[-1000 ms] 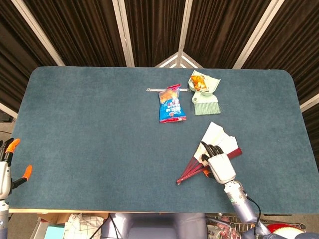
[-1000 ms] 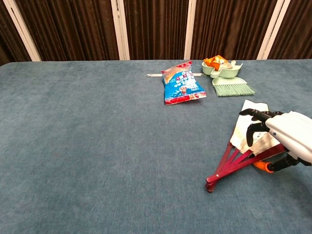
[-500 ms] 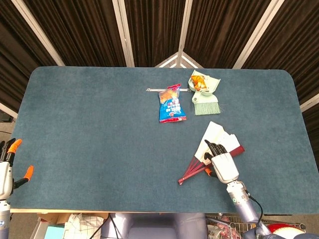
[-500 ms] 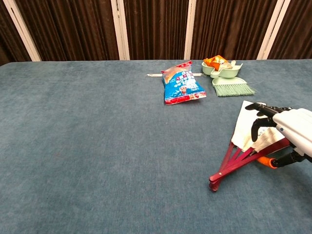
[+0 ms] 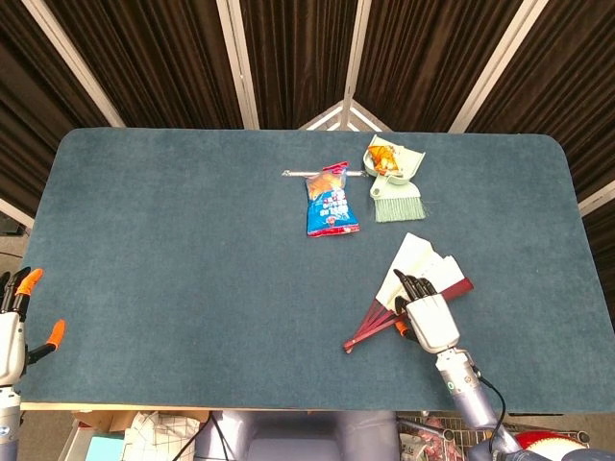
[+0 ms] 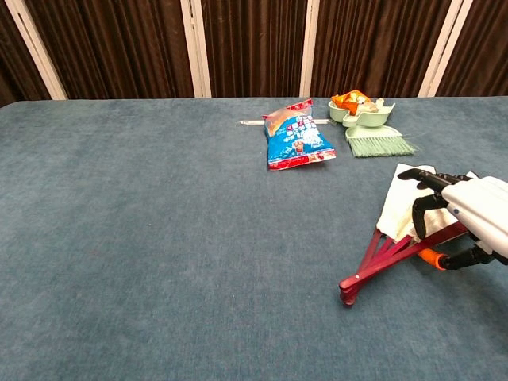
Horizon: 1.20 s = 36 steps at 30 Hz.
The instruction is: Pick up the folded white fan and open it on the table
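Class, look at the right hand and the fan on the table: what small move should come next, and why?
Probably sweep the right hand a little further to the right, spreading the fan. The fan is only partly open: its white leaf shows a few folds and the red ribs remain bunched near the pivot. The hand's fingers already rest over the leaf.

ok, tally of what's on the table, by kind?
Fan: 1
Snack bag: 1
Brush: 1
Dustpan: 1, with orange stuff in it
Thin stick behind the bag: 1
Total: 5
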Available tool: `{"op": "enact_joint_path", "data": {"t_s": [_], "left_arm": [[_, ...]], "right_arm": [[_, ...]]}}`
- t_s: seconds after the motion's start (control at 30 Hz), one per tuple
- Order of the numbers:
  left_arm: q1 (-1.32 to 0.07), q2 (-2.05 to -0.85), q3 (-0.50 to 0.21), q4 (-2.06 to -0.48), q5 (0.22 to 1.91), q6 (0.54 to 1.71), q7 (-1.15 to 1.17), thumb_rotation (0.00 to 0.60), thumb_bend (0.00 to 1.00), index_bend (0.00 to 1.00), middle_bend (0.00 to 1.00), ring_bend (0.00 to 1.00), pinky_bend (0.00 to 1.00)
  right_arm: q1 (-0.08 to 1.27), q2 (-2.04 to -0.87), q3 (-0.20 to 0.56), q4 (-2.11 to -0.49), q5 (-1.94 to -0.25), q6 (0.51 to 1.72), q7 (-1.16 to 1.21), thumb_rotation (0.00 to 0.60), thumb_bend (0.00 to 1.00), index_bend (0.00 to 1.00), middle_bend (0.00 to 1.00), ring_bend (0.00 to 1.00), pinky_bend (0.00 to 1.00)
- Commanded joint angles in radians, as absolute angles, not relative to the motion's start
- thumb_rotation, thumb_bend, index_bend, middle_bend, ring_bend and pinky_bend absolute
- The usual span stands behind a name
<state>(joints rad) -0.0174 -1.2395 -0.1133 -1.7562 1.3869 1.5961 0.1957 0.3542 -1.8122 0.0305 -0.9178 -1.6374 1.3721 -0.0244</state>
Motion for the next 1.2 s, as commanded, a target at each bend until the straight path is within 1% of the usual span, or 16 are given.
{"op": "enact_joint_path", "data": {"t_s": [0.03, 0.4, 0.73, 0.8, 0.93, 1.2], "left_arm": [[-0.018, -1.241, -0.113, -1.756, 1.386, 1.595, 0.197, 0.600, 0.44, 0.14, 0.06, 0.00, 0.03], [-0.018, -1.241, -0.109, -1.758, 1.391, 1.594, 0.200, 0.600, 0.44, 0.14, 0.06, 0.00, 0.03], [-0.020, -1.237, -0.109, -1.758, 1.391, 1.591, 0.193, 0.600, 0.44, 0.14, 0.06, 0.00, 0.03], [-0.020, -1.237, -0.110, -1.757, 1.392, 1.591, 0.192, 0.600, 0.44, 0.14, 0.06, 0.00, 0.03], [-0.019, -1.237, -0.108, -1.757, 1.397, 1.593, 0.192, 0.600, 0.44, 0.14, 0.06, 0.00, 0.03], [-0.017, -1.237, -0.105, -1.757, 1.407, 1.599, 0.188, 0.600, 0.44, 0.14, 0.06, 0.00, 0.03]], "right_arm": [[0.355, -1.812, 0.029, -0.919, -1.639, 1.375, -0.028, 0.600, 0.35, 0.63, 0.14, 0.20, 0.24], [0.361, -1.800, 0.026, -0.932, -1.638, 1.375, -0.061, 0.600, 0.35, 0.64, 0.14, 0.20, 0.24], [0.375, -1.786, 0.026, -0.954, -1.621, 1.332, -0.108, 0.600, 0.36, 0.64, 0.14, 0.20, 0.24], [0.377, -1.785, 0.027, -0.957, -1.618, 1.327, -0.113, 0.600, 0.36, 0.65, 0.15, 0.20, 0.24], [0.380, -1.781, 0.026, -0.964, -1.616, 1.320, -0.123, 0.600, 0.40, 0.69, 0.15, 0.21, 0.24], [0.380, -1.769, 0.027, -0.976, -1.615, 1.330, -0.121, 0.600, 0.40, 0.75, 0.15, 0.21, 0.24]]}}
